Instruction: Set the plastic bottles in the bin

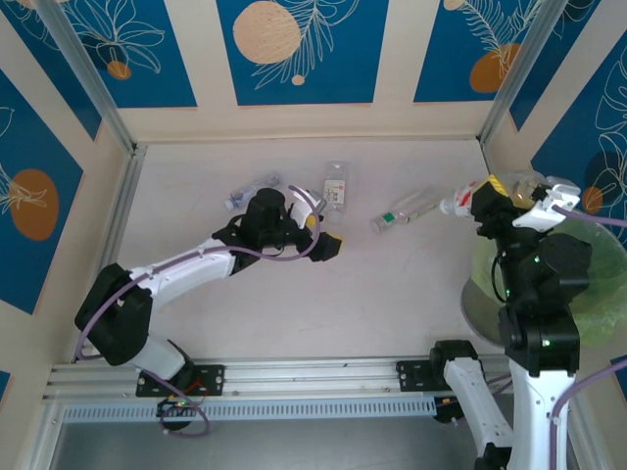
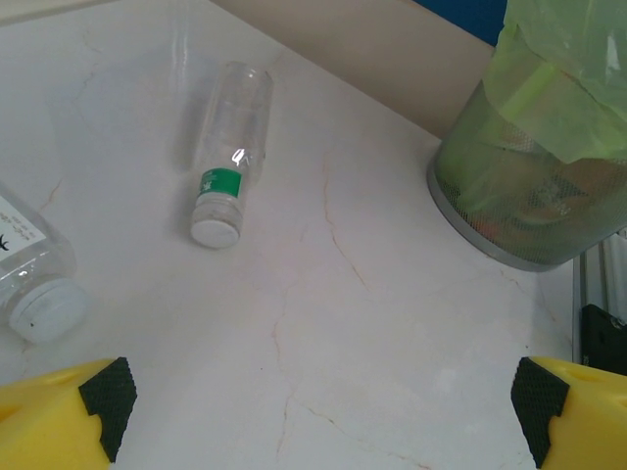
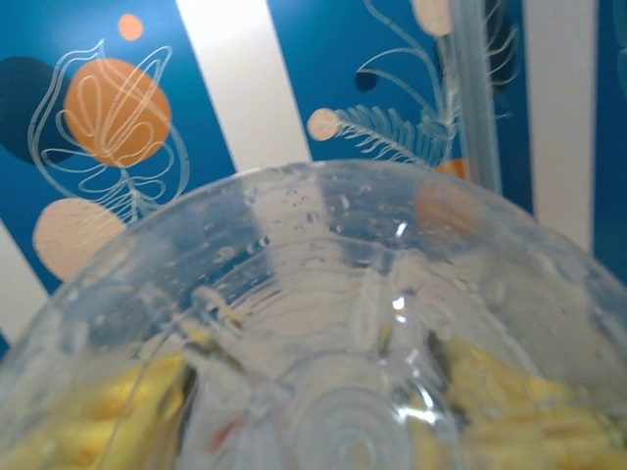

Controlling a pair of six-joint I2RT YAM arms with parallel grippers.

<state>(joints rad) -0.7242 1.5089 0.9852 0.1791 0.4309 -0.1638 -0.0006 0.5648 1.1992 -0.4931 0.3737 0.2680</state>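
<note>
Bottle point(image 3: 333, 294) in my right gripper point(image 1: 498, 196) is clear, thin plastic. Its round base, moulded in concentric rings, sits close to the wrist camera, and the yellow fingers show blurred through its walls, narrowed onto it. From above I see it raised just past the far side of the bin point(image 1: 598, 269), so I judge this one is about to be dropped, though I cannot tell whether it hangs over the mouth yet. The bin stands at the table's point(image 1: 392, 294) right edge toward the near corner. It is round, with a grey wire-mesh wall point(image 2: 509, 211) and a crumpled translucent green bag folded over the rim. Coloured shapes show through the mesh and may be bottles already in; I cannot tell. More are left on the pale, veined, stone-look top. A green-label bottle point(image 2: 227, 147) with a white cap lies on its side mid-table toward the far edge, smooth and cylindrical. A white-label bottle point(image 1: 337, 186) lies nearer that edge. A single clear bottle lies beyond the left arm. My left gripper point(image 2: 323, 411) hovers mid-table with its jaws wide and empty, yellow fingers tipped with ridged black pads point(image 2: 106, 392). My guess is we are under halfway.
</note>
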